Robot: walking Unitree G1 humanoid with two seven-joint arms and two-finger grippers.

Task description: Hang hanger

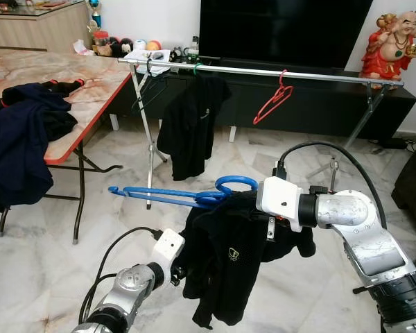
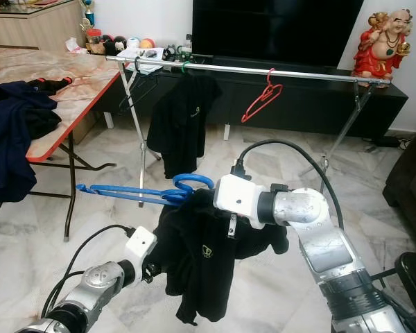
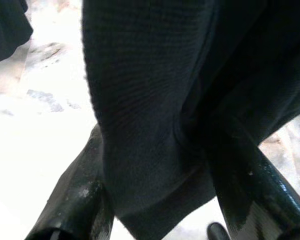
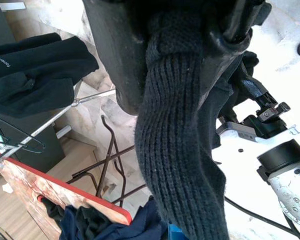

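Right gripper (image 4: 185, 65): at centre of the head views, fingers clamped on the ribbed collar of the black shirt (image 1: 225, 267), by the blue hanger's hook.
Left gripper (image 3: 155, 195): at 6 o'clock in the head views, low beneath the right gripper. Its two black fingers (image 3: 77, 195) stand apart with a fold of the black shirt between them; whether they pinch the cloth cannot be told.
Blue hanger (image 1: 173, 196): held level in mid-air, hook beside the right wrist, its long arm pointing toward 9 o'clock. Not on the rail.
Black shirt: draped from the hanger's hook end, hanging down between the two arms, small logo on the chest.
Clothes rail (image 1: 263, 71): silver bar running across at 12 o'clock, in front of the TV (image 1: 284, 31).
On the rail: a second black shirt (image 1: 191, 125) hanging at 11 o'clock; an empty red hanger (image 1: 274, 100) at 1 o'clock.
Table (image 1: 76, 80): marble-pattern top with red edge at 9 to 10 o'clock, dark blue clothes (image 1: 17, 146) heaped on it.
Figurine (image 1: 390, 43): red and gold, at 2 o'clock.
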